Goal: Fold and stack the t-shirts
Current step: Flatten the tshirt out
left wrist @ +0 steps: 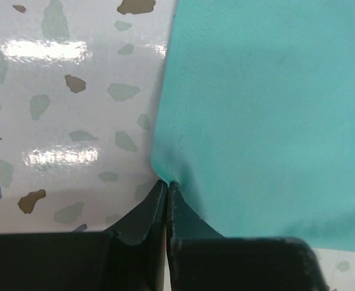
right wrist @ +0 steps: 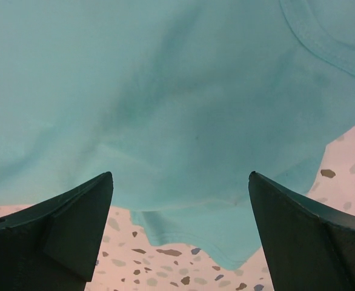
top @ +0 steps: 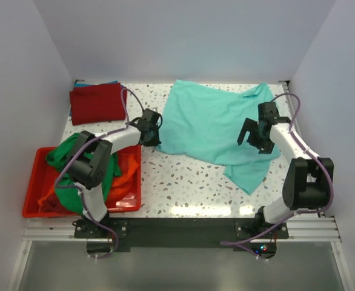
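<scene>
Red plastic bin (top: 32, 188) at the table's near left corner, white speckled terrazzo table (top: 189, 182) with glossy glare patches, aluminium rail (top: 50, 230) along its near edge, plain pale walls (top: 183, 36) behind and beside.

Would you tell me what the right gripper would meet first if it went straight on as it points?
The right gripper would most likely meet the teal shirt, which fills the view ahead of its open jaws; how far is unclear.
</scene>
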